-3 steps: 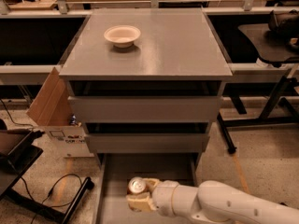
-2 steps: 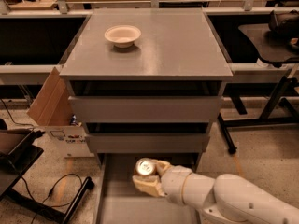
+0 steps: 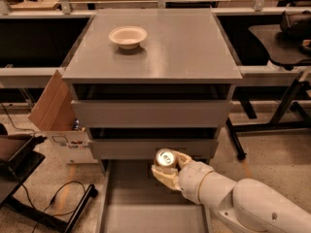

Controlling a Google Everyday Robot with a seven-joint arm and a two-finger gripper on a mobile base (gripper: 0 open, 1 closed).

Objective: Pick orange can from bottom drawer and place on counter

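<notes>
My gripper (image 3: 167, 168) is shut on the orange can (image 3: 164, 158), whose shiny silver top faces the camera. It holds the can in the air above the open bottom drawer (image 3: 131, 198), just in front of the middle drawer's face. My white arm (image 3: 243, 200) reaches in from the lower right. The counter (image 3: 184, 42) is the grey top of the cabinet, well above the can. The can's side is mostly hidden by the fingers.
A white bowl (image 3: 127, 36) sits on the counter at the back left. Two upper drawers (image 3: 150, 113) are shut. A cardboard box (image 3: 53, 115) leans at the cabinet's left. Cables and a dark stand (image 3: 48, 203) lie on the floor left. Dark benches flank the cabinet.
My gripper has lifted the can out of the bottom drawer, moving up and slightly right, from near the drawer floor to the height of the middle drawer's lower edge.
</notes>
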